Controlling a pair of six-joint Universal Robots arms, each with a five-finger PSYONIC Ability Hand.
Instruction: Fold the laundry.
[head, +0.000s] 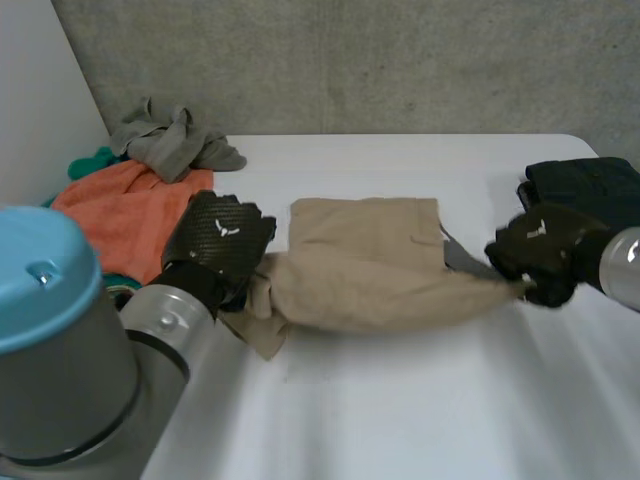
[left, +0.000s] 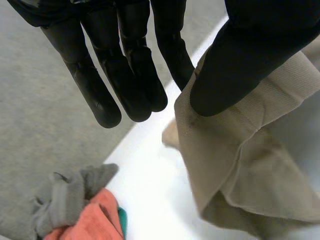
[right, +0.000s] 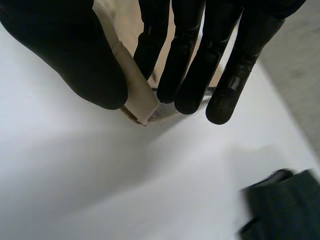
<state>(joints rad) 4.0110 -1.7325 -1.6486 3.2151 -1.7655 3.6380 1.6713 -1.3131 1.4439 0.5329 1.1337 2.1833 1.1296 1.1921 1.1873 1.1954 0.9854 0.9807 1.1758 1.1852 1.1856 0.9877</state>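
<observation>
1. Two black hands hold a tan cloth (head: 360, 265) stretched across the middle of the white table (head: 400, 420). The left hand (head: 222, 240) pinches the cloth's bunched left end between its thumb and straight fingers (left: 127, 80). The right hand (head: 540, 255) nips the right corner between its thumb and fingertips (right: 187, 92).
2. The right hand's hold looks thin, on only the tip of the corner. A firm pull could slip it free and drop the fold.
3. The wadded left end could carry creases into the fold and land it crooked.
4. The table on the near side of the tan cloth is smooth and bare. I'd expect the lower layer to slide there rather than stay put.
5. Beyond the cloth's left end lies an orange towel (head: 115, 215) with a grey cloth (head: 170, 140) on top and a teal piece (head: 92, 160) beside it. Just beyond the right end sits a dark garment (head: 590, 185), and a concrete wall (head: 350, 60) stands behind all of it.
</observation>
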